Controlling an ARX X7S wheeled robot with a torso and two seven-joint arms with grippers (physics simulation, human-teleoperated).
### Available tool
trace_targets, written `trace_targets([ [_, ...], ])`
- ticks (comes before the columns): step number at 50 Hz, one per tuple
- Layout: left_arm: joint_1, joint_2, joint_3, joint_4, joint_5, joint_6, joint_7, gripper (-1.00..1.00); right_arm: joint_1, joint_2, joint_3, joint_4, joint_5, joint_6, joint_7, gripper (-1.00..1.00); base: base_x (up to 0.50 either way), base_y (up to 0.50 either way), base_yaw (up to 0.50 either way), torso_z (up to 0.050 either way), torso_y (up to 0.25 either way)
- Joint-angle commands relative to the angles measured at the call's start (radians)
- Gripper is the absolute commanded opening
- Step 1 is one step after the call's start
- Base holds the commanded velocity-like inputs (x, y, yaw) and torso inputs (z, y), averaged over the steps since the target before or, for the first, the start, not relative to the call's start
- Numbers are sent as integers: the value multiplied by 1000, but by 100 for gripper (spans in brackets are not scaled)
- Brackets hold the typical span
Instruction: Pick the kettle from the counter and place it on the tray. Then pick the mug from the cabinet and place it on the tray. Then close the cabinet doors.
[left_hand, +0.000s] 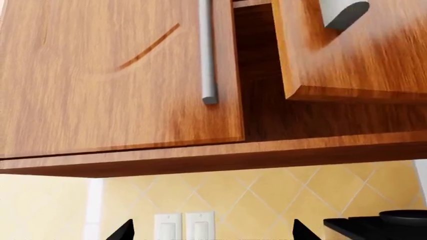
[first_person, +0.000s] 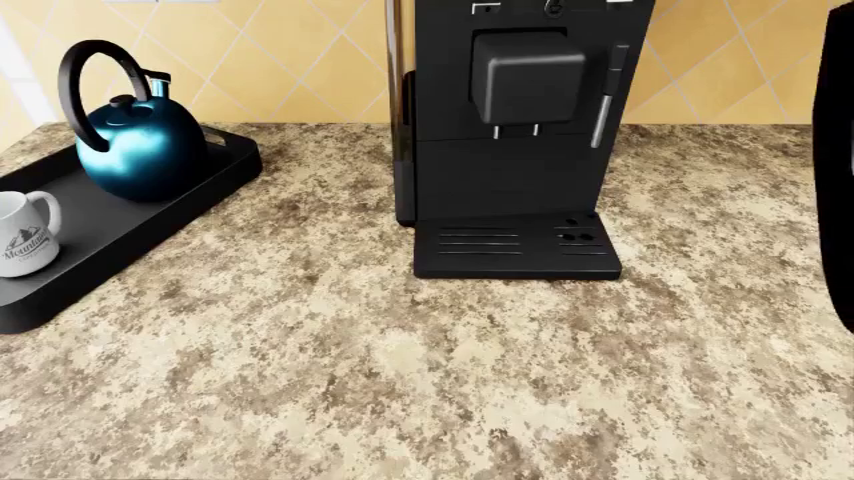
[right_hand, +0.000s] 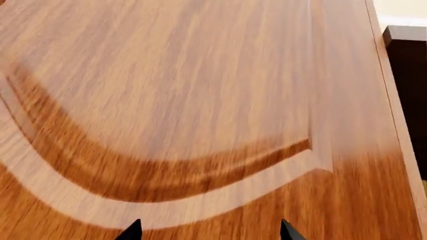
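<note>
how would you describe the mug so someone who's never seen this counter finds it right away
Start at the tall black coffee machine on the speckled counter, then go left to the black tray. The mug stands on its near end, small, white and grey-logoed, unlike the round teal kettle behind it.

Yellow diagonal-tiled wall (first_person: 294, 70); white outlets (left_hand: 183, 226); black coffee machine (first_person: 521, 130).
</note>
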Motion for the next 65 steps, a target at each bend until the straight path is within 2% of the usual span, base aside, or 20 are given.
trace_targets([
  [1, 30, -2, -16, 0, 16, 8, 17, 100, -10, -118, -53, 468, -7, -143, -97, 100, 0, 0, 0, 0, -10],
  [8, 55, -1, -26, 4, 27, 13, 24, 100, -43, -129, -40, 469, -34, -145, -98, 100, 2, 1, 2, 0, -7],
  [21, 91, -12, -48, 10, 35, 16, 41, 100, -107, -130, -322, 470, 266, -192, -69, 100, 3, 2, 3, 0, -8],
  [28, 107, -14, -55, 10, 43, 19, 48, 100, -153, -130, -424, 470, 387, -205, -59, 100, 2, 3, 4, 0, -9],
  [36, 108, -5, -43, 5, 60, 24, 53, 100, -165, -130, -798, 439, 790, -226, -106, 100, 0, 1, 2, 0, -11],
  [43, 106, -5, -38, -2, 67, 26, 57, 100, -181, -130, -984, 426, 971, -247, -110, 100, 0, 0, 0, 0, -9],
  [50, 110, -10, -44, -5, 65, 27, 57, 100, -190, -130, -1047, 431, 1029, -253, -113, 100, 0, 0, 0, 0, -8],
  [65, 150, -8, -63, -14, 95, 40, 80, 100, -187, -130, -1081, 376, 1097, -253, -167, 100, 0, 0, 0, 0, -9],
])
